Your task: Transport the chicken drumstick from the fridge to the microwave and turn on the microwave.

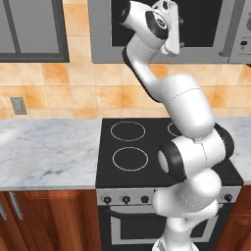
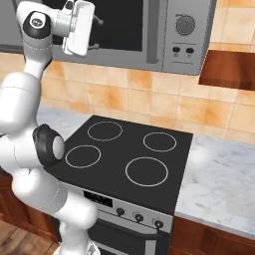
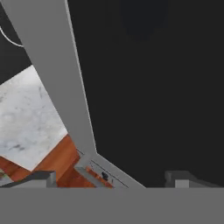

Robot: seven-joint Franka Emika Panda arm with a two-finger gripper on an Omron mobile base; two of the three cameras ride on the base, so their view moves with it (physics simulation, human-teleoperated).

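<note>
The microwave hangs on the wall above the stove, a grey box with a dark window door and a button panel on its right. Its door looks closed. My gripper is raised right in front of the window, open, with nothing between its fingers. In the hand view the two fingertips stand wide apart before the dark glass and the door's grey frame. The chicken drumstick and the fridge are out of view.
A black stove with several ring burners and front knobs sits below the microwave. Marble counter runs to both sides. A glass-fronted wall cabinet hangs at the left and a wooden shelf at the right.
</note>
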